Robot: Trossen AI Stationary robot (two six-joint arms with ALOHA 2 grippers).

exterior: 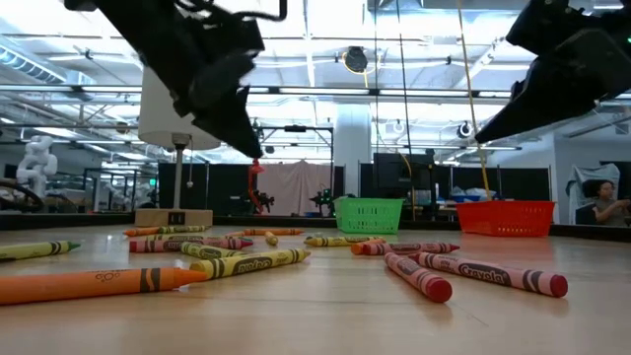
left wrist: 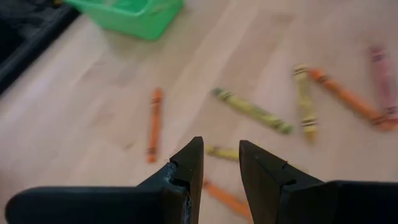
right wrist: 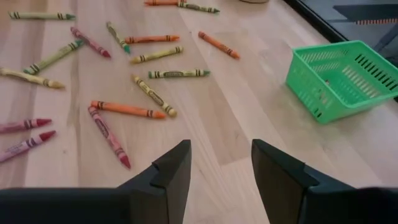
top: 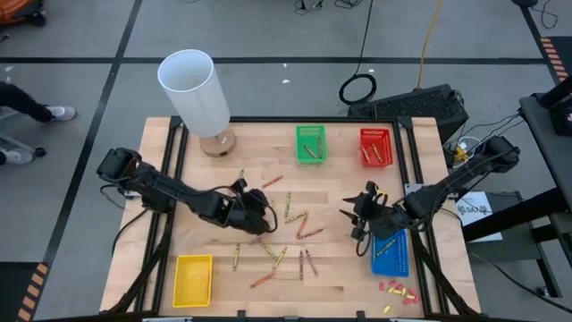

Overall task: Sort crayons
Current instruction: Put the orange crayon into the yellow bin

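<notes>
Several crayons (top: 295,219), red, orange, olive-yellow and brown, lie flat and scattered over the middle of the wooden table (top: 206,179). My left gripper (top: 266,217) hovers over the left side of the scatter. In the left wrist view it (left wrist: 221,149) is open with nothing between its fingers, and crayons (left wrist: 252,111) lie on the wood below. My right gripper (top: 350,213) hangs above bare wood at the right of the scatter, beside the blue basket (top: 391,253). It (right wrist: 221,152) is open and empty, with crayons (right wrist: 152,93) ahead of it.
A green basket (top: 310,143) and a red basket (top: 376,148) stand at the far edge, and a yellow basket (top: 193,278) sits at the near left. A white cylinder on a wooden base (top: 192,89) stands far left. Tiny red and yellow bits (top: 398,289) lie near right.
</notes>
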